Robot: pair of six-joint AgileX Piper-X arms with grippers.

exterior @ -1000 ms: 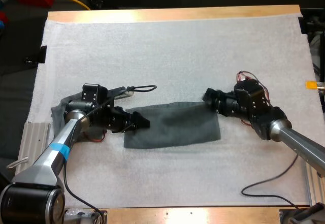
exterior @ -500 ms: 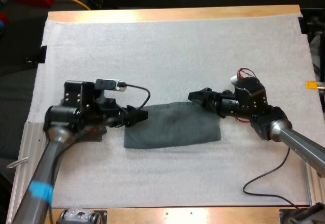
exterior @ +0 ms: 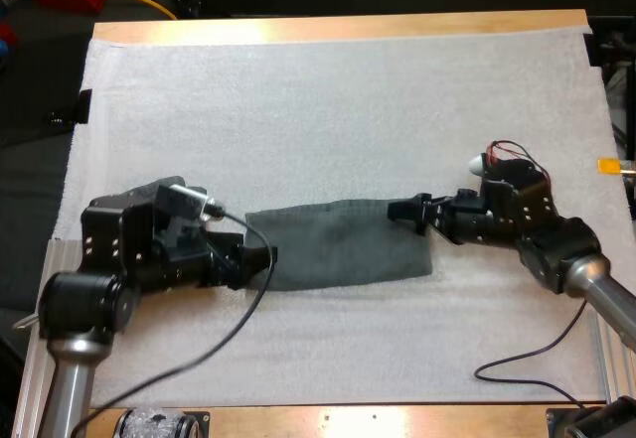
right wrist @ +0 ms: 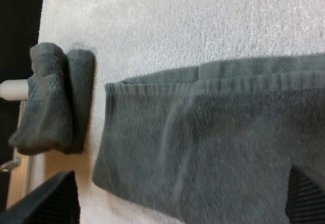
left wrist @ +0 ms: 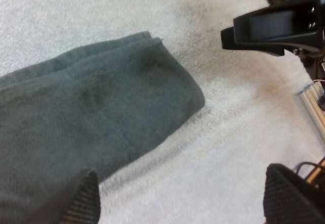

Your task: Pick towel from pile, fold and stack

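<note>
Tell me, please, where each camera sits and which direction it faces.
High view: behind both arms, looking forward and down over the white mat; shows both arms, left tool, right tool, flat towel.
Left wrist view: on the left arm, looking along the flat towel toward the right tool; own open fingers show.
Right wrist view: on the right arm, looking across the flat towel to a folded towel beyond; own open fingers show.
Both wrist views share the flat towel.

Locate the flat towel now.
High view: flat towel lies centred on the mat, between the left claw at its left end and the right claw at its far right corner.
</note>
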